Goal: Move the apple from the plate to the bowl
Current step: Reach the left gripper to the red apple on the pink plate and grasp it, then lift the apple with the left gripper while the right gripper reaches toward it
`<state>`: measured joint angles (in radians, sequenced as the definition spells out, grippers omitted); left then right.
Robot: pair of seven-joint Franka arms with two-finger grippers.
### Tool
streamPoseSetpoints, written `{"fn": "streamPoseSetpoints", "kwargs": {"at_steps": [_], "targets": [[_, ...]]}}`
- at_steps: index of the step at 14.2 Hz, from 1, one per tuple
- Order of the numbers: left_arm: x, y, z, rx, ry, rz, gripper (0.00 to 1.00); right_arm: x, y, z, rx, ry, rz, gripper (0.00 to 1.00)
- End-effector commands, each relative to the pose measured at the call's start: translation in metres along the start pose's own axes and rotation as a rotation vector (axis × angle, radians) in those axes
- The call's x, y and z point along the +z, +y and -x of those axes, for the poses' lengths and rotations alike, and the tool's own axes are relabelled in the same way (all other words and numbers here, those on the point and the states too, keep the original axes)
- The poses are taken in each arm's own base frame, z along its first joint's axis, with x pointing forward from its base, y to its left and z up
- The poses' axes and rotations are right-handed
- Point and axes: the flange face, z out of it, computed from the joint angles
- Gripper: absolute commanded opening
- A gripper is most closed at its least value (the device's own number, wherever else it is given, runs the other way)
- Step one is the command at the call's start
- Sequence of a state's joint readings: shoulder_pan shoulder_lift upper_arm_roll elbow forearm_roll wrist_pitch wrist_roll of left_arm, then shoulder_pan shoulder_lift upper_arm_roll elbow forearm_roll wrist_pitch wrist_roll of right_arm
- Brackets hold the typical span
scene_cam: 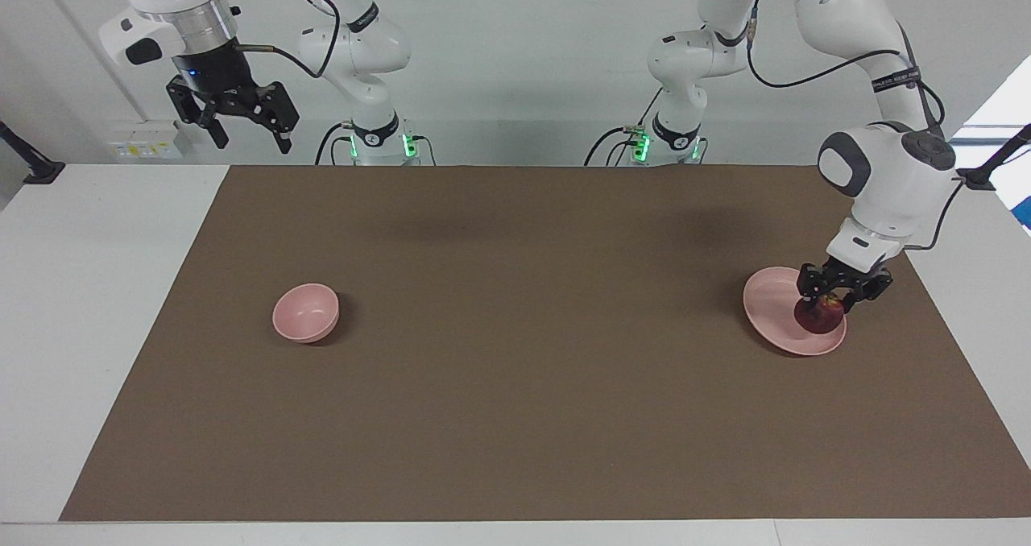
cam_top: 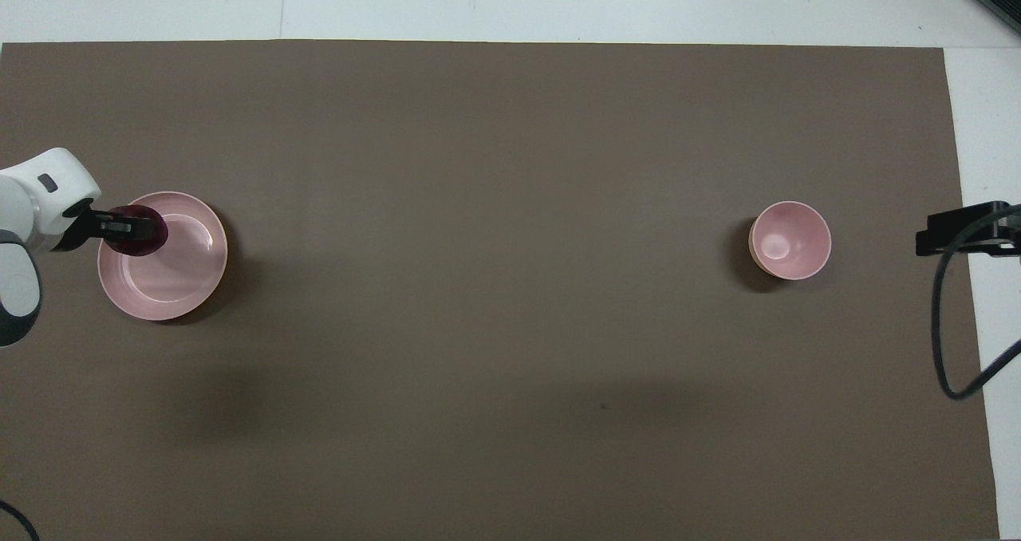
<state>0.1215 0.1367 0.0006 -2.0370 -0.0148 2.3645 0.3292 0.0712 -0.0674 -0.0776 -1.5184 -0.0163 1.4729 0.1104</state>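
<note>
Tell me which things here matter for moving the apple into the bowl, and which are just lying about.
Part of the job: apple, above the plate; bowl toward the right arm's end; left gripper, holding the apple.

Not part of it: brown mat; right gripper, waiting raised.

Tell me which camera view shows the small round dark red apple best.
The facing view: the small round dark red apple shows above the flat pale pink plate, held in the left gripper. In the overhead view the gripper covers much of the apple, leaving a dark rim. The right gripper waits, raised.
</note>
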Motion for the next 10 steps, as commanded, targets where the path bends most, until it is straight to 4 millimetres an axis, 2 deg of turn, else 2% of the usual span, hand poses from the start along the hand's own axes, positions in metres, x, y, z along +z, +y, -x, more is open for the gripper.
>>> {"fn": "streamPoseSetpoints", "kwargs": {"at_steps": [1,3,7,10], "targets": [[-0.047,0.035,0.004,0.038,-0.023,0.023,0.0,-0.003,-0.003,0.003,-0.025,-0.001,-0.016,1.0],[-0.059,0.074,-0.001,-0.01,-0.025,0.063,0.0,-0.001,-0.003,0.004,-0.022,-0.002,-0.018,1.0],[-0.065,0.175,-0.013,-0.068,-0.015,0.127,0.0,0.011,-0.005,0.011,0.004,-0.039,-0.083,1.0],[-0.071,0.232,-0.012,-0.086,-0.02,0.252,0.0,0.031,-0.017,0.008,0.049,-0.063,-0.147,1.0]]}}
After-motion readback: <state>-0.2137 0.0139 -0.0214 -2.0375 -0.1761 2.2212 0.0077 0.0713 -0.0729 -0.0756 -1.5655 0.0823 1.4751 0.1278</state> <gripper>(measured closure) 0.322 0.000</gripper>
